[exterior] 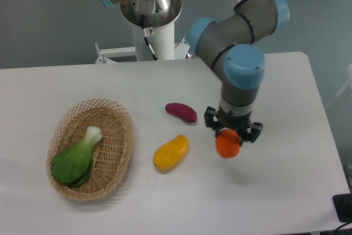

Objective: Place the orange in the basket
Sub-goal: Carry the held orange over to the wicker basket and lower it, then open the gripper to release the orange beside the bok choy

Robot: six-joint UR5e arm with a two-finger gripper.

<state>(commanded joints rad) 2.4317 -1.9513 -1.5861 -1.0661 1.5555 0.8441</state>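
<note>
Tan woven wicker makes up the basket (119, 118), which sits at the left of the white desk (286, 81) with a green leafy vegetable (76, 159) lying inside it. Right of the basket, apart from it, lies a yellow-orange mango (170, 152), and just behind that a dark purple sweet potato (181, 112). Further right, the claw (233, 132) points straight down and is clenched on the top of the orange (227, 145); a faint shadow on the desk beneath suggests the fruit is held well above the surface, well apart from the basket
</note>
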